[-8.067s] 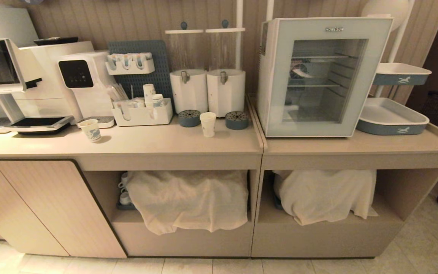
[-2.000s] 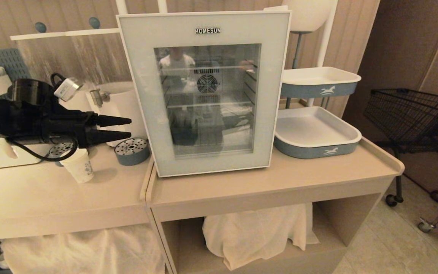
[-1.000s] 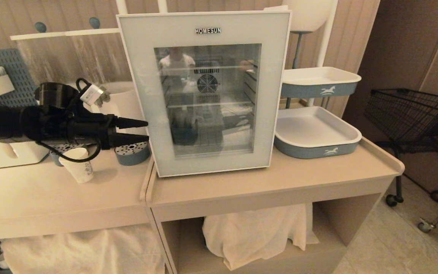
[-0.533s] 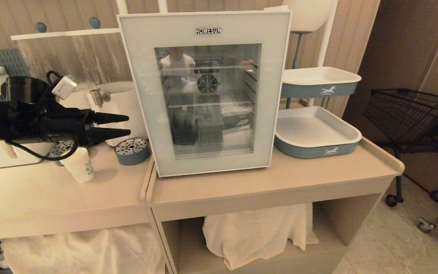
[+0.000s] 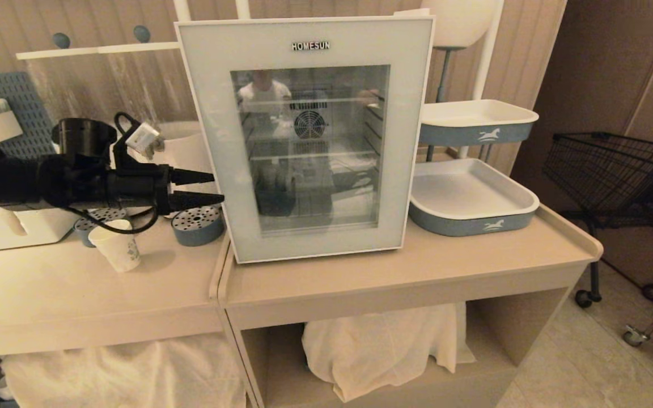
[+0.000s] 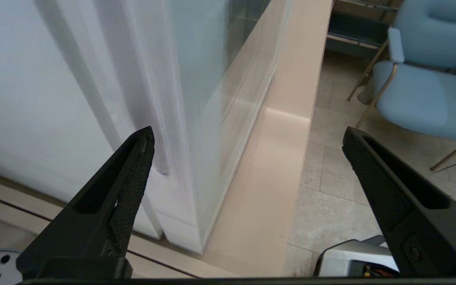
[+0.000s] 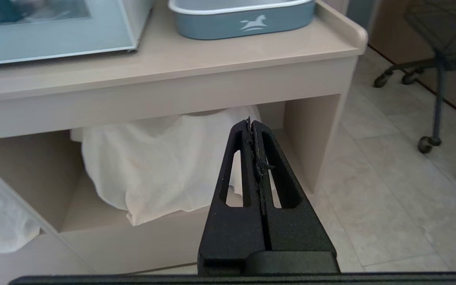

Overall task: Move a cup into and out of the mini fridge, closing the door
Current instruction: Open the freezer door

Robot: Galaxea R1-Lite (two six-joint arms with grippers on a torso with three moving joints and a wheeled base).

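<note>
1. White boxy mini fridge [image 5: 213, 141] stands upright on the beige counter [image 5: 394, 277], long axis vertical, front facing the robot; its side is smooth white panel.
2. Pale blue-grey door [image 5: 304, 141] is shut flat against the fridge, with a glass window, wire shelves and a round fan visible behind it, HOMESUN lettering at the top.
3. Paper cup [image 5: 115, 245], white with a rolled rim and small blue print, stands upright on the counter to the left of the fridge, mouth up, well apart from the door.
4. Left gripper [image 5: 204, 187] reaches level from the fridge's left, black tapered fingers [image 6: 131, 190] spread wide and empty, tips right at the door's left edge; in the left wrist view the edge sits between them.
5. Left arm passes above the cup without touching it.
6. Right gripper [image 7: 253, 128] hangs low in front of the counter's open shelf below the fridge, fingers pressed together, holding nothing, pointing at a white cloth [image 7: 152, 166].
</note>
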